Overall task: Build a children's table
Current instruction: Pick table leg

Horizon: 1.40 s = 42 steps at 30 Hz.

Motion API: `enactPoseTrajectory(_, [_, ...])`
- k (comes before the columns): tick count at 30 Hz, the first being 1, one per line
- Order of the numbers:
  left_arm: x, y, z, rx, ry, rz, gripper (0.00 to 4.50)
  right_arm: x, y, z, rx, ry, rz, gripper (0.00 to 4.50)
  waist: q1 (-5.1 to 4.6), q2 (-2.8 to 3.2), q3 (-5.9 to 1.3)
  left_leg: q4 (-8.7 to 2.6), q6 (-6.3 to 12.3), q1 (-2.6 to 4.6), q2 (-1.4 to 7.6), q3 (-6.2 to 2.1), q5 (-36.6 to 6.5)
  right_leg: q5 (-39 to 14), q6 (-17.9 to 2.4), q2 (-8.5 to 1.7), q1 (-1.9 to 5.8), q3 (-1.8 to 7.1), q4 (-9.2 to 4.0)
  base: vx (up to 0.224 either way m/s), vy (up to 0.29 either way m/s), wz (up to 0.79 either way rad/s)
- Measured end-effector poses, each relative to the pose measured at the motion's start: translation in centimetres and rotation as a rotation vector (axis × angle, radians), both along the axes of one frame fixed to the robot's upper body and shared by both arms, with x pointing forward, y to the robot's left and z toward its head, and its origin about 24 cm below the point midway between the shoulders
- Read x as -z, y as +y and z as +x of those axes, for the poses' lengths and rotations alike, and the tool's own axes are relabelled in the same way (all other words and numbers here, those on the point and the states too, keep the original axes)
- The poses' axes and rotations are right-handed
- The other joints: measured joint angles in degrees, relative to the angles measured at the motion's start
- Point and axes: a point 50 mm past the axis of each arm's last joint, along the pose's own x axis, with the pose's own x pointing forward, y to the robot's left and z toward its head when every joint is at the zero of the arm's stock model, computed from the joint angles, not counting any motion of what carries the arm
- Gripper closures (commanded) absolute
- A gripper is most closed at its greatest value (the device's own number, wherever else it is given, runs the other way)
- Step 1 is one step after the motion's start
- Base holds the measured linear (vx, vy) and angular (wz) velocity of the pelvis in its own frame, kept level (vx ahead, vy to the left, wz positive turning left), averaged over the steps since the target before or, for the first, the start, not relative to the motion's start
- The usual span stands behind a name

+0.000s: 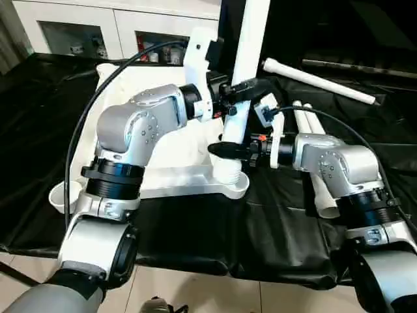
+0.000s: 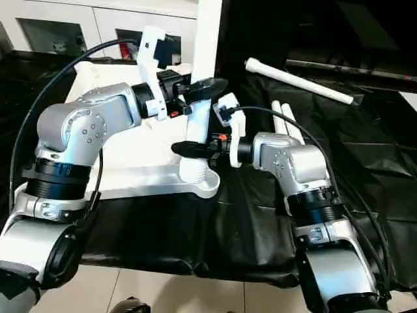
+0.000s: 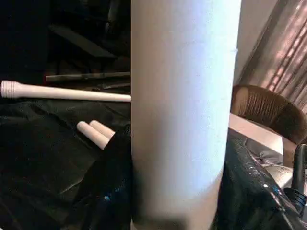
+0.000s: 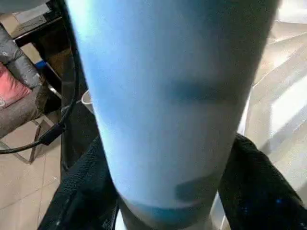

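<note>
One white ribbed plastic tabletop point(image 1: 176, 153) lay upside down on the black-covered bench point(image 1: 260, 228). A long white tubular leg point(image 1: 242, 78) stood upright in its near corner socket, the left claw point(image 1: 236, 91) clasping it higher, the right claw point(image 1: 229, 151) lower.

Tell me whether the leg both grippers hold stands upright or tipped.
Upright: the leg rises straight from the tabletop's corner socket, left gripper above right gripper.
</note>
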Motion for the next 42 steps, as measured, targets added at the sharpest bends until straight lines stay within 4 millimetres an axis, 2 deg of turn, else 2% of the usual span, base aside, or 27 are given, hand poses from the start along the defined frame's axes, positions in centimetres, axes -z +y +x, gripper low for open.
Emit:
enactPoseTrajectory(6, [0.0, 0.1, 0.0, -0.004, -0.001, 0.001, 2.67, 0.0, 0.2, 0.0, -0.007, 0.0, 0.005, 2.49, 0.01, 0.0, 0.0, 0.0, 0.0, 0.0, 0.0, 0.0, 0.0, 0.0, 0.0, 0.0, 0.0, 0.0, 0.01, 0.0, 0.0, 0.0])
enactPoseTrajectory(13, [0.0, 0.1, 0.1, -0.01, 0.004, -0.005, 2.67, 0.0, 0.2, 0.0, -0.007, 0.0, 0.005, 2.56, 0.02, 0.0, 0.0, 0.01, 0.0, 0.0, 0.0, 0.0, 0.0, 0.0, 0.0, 0.0, 0.0, 0.0, 0.01, 0.0, 0.0, 0.0])
enactPoseTrajectory(15, [0.0, 0.1, 0.1, -0.011, 0.001, -0.005, 2.11, 0.0, 0.2, 0.0, -0.007, -0.002, 0.006, 2.57, 0.02, 0.0, 0.0, 0.01, 0.0, 0.0, 0.0, 0.0, 0.0, 0.0, 0.0, 0.0, 0.0, 0.0, 0.01, 0.0, 0.0, 0.0])
enactPoseTrajectory(17, [0.0, 0.2, 0.1, -0.014, 0.012, -0.018, 1.97, 0.0, 0.3, 0.0, -0.006, -0.004, 0.009, 2.57, 0.01, 0.0, 0.0, 0.02, 0.0, 0.0, 0.0, 0.0, 0.0, 0.0, 0.0, 0.0, 0.0, 0.0, 0.02, 0.0, 0.0, 0.0])
enactPoseTrajectory(23, [-0.8, 0.6, 0.3, -0.041, -0.018, -0.121, 1.58, -0.1, 0.1, 0.1, 0.028, -0.007, 0.022, 2.57, 0.08, 0.0, 0.0, 0.05, 0.0, -0.01, 0.0, -0.01, 0.0, 0.0, 0.0, 0.0, 0.0, 0.0, 0.03, 0.0, 0.0, 0.0])
enactPoseTrajectory(28, [-2.0, 0.9, 0.4, -0.066, -0.101, -0.256, 1.56, -0.4, 0.3, 0.4, 0.063, -0.036, 0.066, 2.57, 0.07, 0.01, 0.0, 0.06, 0.0, 0.0, 0.01, -0.01, 0.0, 0.0, 0.0, 0.0, 0.01, 0.0, 0.04, 0.0, 0.0, 0.0])
enactPoseTrajectory(29, [-2.2, 1.1, 0.5, -0.06, -0.076, -0.363, 1.56, -0.7, 0.3, 0.7, 0.103, -0.052, 0.107, 2.57, 0.08, 0.01, -0.01, 0.08, 0.0, 0.0, 0.01, -0.01, 0.0, 0.0, 0.0, 0.0, 0.01, 0.0, 0.05, 0.0, 0.0, 0.0])
enactPoseTrajectory(31, [-2.1, 1.6, 0.7, -0.073, -0.053, -0.448, 1.56, -1.0, 0.1, 0.9, 0.149, -0.068, 0.146, 2.57, 0.07, 0.02, -0.01, 0.1, 0.0, 0.0, 0.01, -0.01, 0.0, 0.0, 0.0, 0.0, 0.01, 0.0, 0.05, 0.0, 0.0, 0.0])
enactPoseTrajectory(35, [-0.5, 2.9, 0.8, -0.147, -0.039, -0.486, 1.56, -1.4, -0.7, 1.6, 0.268, -0.116, 0.149, 2.57, 0.04, 0.04, -0.02, 0.1, 0.0, 0.02, 0.02, -0.01, 0.0, 0.1, 0.0, 0.0, 0.02, 0.0, 0.05, 0.0, 0.0, 0.0])
enactPoseTrajectory(38, [2.0, 5.3, 0.9, -0.364, -0.131, -0.255, 1.56, -0.9, -2.1, 2.2, 0.458, -0.198, 0.054, 2.57, -0.1, 0.1, -0.06, 0.05, -0.02, 0.06, 0.04, -0.02, 0.0, 0.1, 0.0, 0.0, 0.04, -0.01, 0.02, 0.0, 0.0, 0.0])
enactPoseTrajectory(40, [4.4, 7.8, 0.5, -0.534, -0.197, -0.031, 1.56, 0.2, -3.7, 2.2, 0.615, -0.262, -0.04, 2.57, -0.22, 0.13, -0.06, 0.03, -0.05, 0.05, 0.05, -0.02, 0.0, 0.0, 0.1, 0.01, 0.01, -0.01, 0.01, 0.0, 0.0, 0.0])
enactPoseTrajectory(42, [6.6, 9.6, 0.0, -0.664, -0.188, 0.086, 1.56, 1.3, -4.6, 1.8, 0.708, -0.31, -0.109, 2.57, -0.31, 0.18, -0.04, 0.02, -0.06, 0.0, 0.05, -0.01, 0.0, 0.0, 0.1, 0.02, -0.02, -0.01, -0.01, 0.0, 0.0, 0.0])
